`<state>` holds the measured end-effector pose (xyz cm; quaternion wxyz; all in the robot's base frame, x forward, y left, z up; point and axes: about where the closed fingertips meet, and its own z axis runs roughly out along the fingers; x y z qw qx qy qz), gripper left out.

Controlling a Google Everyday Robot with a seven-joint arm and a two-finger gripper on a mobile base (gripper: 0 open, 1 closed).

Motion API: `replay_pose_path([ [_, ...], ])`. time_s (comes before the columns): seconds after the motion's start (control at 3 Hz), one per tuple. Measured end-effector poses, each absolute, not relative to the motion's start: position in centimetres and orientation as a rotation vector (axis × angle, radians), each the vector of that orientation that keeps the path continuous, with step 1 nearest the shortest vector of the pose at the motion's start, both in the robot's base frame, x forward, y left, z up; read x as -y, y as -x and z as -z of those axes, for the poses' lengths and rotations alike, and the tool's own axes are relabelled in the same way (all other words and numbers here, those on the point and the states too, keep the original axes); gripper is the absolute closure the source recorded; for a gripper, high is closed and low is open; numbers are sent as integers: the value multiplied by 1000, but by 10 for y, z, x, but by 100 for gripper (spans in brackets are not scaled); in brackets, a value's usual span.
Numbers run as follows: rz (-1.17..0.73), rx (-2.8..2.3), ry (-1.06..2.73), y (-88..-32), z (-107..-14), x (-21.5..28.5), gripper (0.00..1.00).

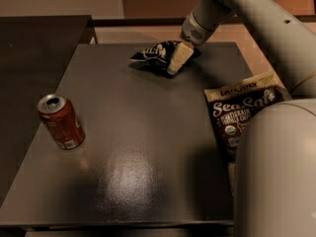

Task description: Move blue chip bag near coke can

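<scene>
The blue chip bag (154,55), small, crumpled and dark navy with white lettering, lies near the far edge of the dark table (148,147). My gripper (176,63) is right at the bag's right end, its cream fingers (178,57) pointing down-left over it and covering that end. The coke can (60,121), red with a silver top, stands upright at the table's left side, well apart from the bag and the gripper.
A larger tan-and-brown "Sea Salt" chip bag (242,113) lies flat at the table's right edge. My white arm (276,172) fills the lower right and hides part of it. A second dark counter (34,48) adjoins on the left.
</scene>
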<state>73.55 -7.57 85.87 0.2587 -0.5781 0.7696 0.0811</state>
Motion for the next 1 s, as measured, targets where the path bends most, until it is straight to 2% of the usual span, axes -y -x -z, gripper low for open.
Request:
replay_pose_path([
  [1.0, -253, -2038, 1573, -715, -882, 68, 86],
])
